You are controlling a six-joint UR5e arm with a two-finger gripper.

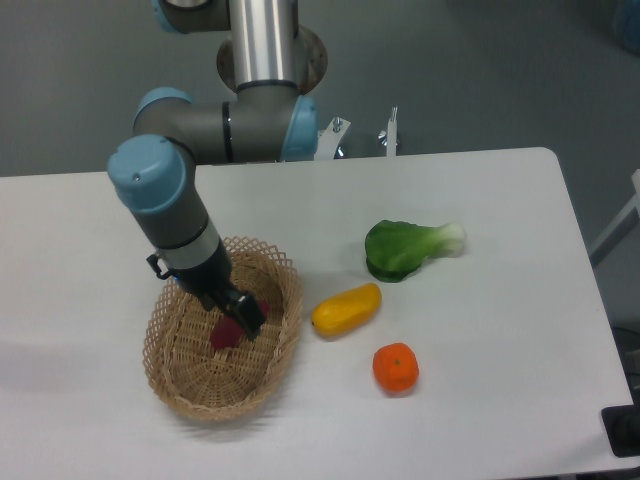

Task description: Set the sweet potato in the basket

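The sweet potato (pixel 225 334) is seen inside the basket (pixel 190 385), partly hidden under the gripper (pixel 246 320). The basket sits on the white table (pixel 500 300) toward its left side, nearer the front edge. Whether the dark fingers are closed on the sweet potato or let go of it cannot be told. Just right of the basket a yellow vegetable (pixel 346 309) is laid, close to the rim but not touching. An orange fruit (pixel 396 367) is placed a bit nearer the front edge. A green leafy vegetable (pixel 408 247) is found farther back, near the middle. The arm (pixel 180 225) is bent down from the back edge and slanted into the basket.
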